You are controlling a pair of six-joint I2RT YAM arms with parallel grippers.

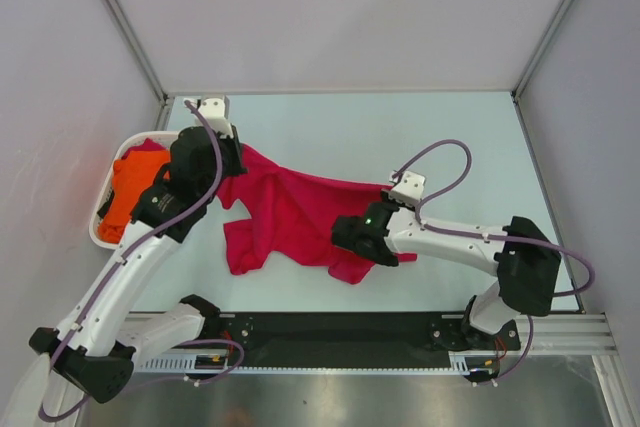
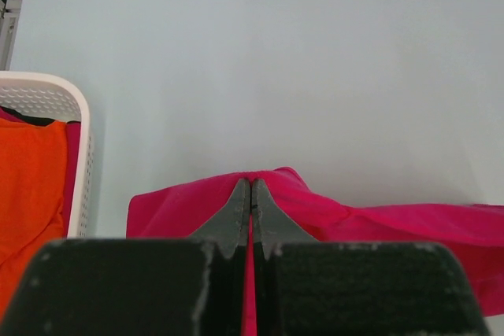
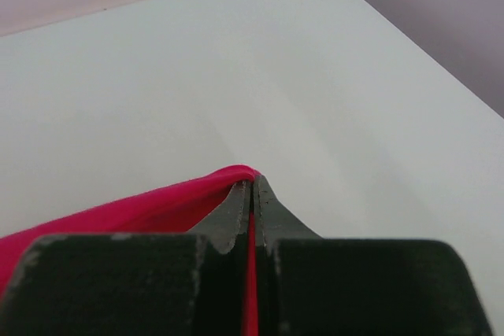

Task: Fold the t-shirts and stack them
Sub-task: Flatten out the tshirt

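Crimson t-shirt (image 1: 290, 215), orange t-shirt (image 1: 125, 197): at least three, seemingly, with more in the basket.

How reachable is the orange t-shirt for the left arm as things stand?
Probably not yet: the left tool is shut on the crimson t-shirt, so it would have to let go first. Otherwise the orange t-shirt lies uncovered in the white basket, close beside that arm.
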